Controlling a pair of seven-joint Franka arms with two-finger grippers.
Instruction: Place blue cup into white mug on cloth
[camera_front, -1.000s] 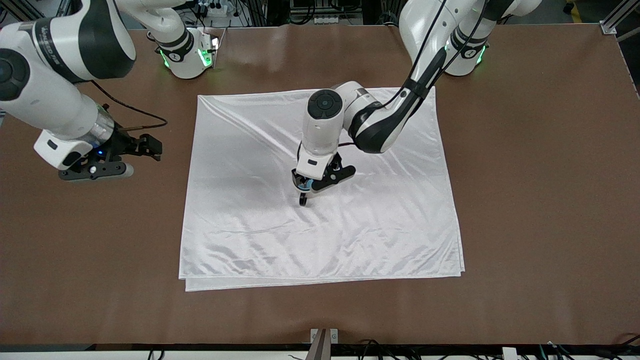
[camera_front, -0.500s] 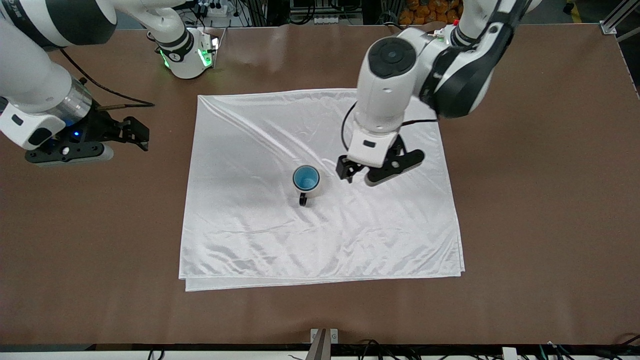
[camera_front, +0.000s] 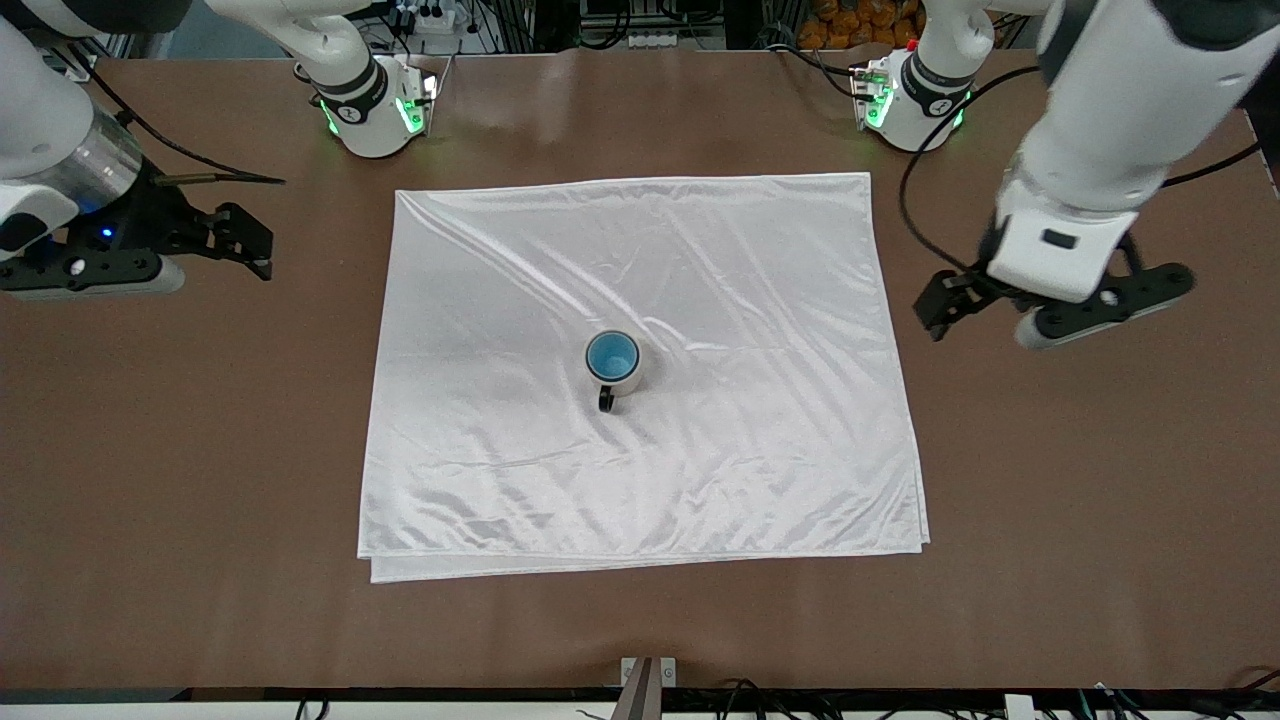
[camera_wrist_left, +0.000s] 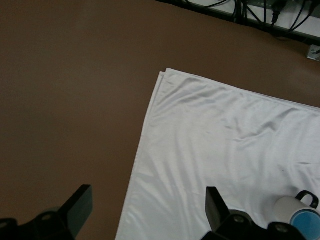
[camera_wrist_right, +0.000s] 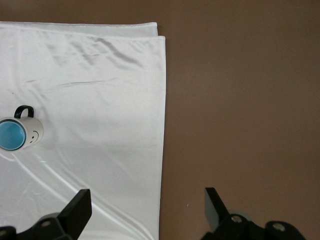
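Front view: blue cup (camera_front: 611, 355) inside white mug (camera_front: 618, 376), mid-cloth (camera_front: 480, 300).

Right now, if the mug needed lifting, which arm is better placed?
Neither clearly: left gripper and right gripper both hang open over bare table off the cloth; blue cup sits in white mug.

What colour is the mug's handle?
Black, a loop on the white mug holding the blue cup; clearest in the right wrist view.
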